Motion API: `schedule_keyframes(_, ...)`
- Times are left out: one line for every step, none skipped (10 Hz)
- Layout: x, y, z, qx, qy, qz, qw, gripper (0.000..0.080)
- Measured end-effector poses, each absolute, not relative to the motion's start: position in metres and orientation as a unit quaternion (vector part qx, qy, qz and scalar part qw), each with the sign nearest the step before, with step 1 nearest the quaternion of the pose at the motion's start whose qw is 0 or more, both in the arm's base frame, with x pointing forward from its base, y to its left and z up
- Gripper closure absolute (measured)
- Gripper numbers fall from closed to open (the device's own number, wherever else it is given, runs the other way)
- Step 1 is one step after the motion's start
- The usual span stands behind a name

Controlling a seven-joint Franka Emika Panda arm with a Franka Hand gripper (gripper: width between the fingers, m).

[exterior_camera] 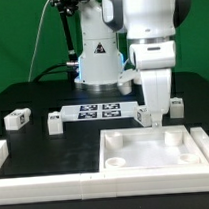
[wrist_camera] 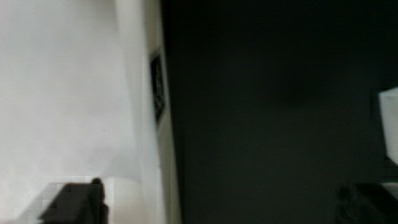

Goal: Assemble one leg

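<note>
Pincer (exterior_camera: 153, 114) low over smooth black desk (exterior_camera: 34, 139), fingers spread wide, holding nothing. Small white blocky plastic leg (exterior_camera: 176, 106), tag on face, sits just beside it, toward desk edge at exterior view's right.

White leg (exterior_camera: 15, 119), seemingly black-and-white tag (exterior_camera: 22, 120)

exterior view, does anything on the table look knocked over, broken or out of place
Nothing stands out: the small white plastic block legs lie loose but intact on the black table, the large square white tabletop sits flat, and nothing is spilled or broken.
</note>
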State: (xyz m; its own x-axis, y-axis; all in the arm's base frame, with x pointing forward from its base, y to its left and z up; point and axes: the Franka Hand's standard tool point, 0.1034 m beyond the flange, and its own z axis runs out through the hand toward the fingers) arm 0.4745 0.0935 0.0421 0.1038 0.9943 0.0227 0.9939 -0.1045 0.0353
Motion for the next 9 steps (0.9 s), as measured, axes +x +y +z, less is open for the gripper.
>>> schedule_keyframes(0.466,0.096,0.051,0.753,0.658,0.018,0.008,0.0151)
schedule_keyframes(0.457,0.1,0.063,0.765,0.644,0.014,0.01,0.0151)
schedule_keyframes(0.453,0.104,0.074,0.785,0.619,0.018,0.015,0.0151)
schedule_keyframes(0.452,0.103,0.073,0.781,0.624,0.018,0.015,0.0151)
schedule_keyframes(0.452,0.102,0.07,0.783,0.621,0.016,0.014,0.0151)
schedule_keyframes(0.452,0.103,0.07,0.811,0.585,0.017,0.012,0.0151)
schedule_keyframes(0.451,0.103,0.07,0.83,0.558,0.017,0.011,0.0151)
schedule_keyframes(0.451,0.103,0.07,0.853,0.521,0.018,0.01,0.0151)
schedule_keyframes(0.45,0.103,0.069,0.882,0.471,0.018,0.007,0.0151)
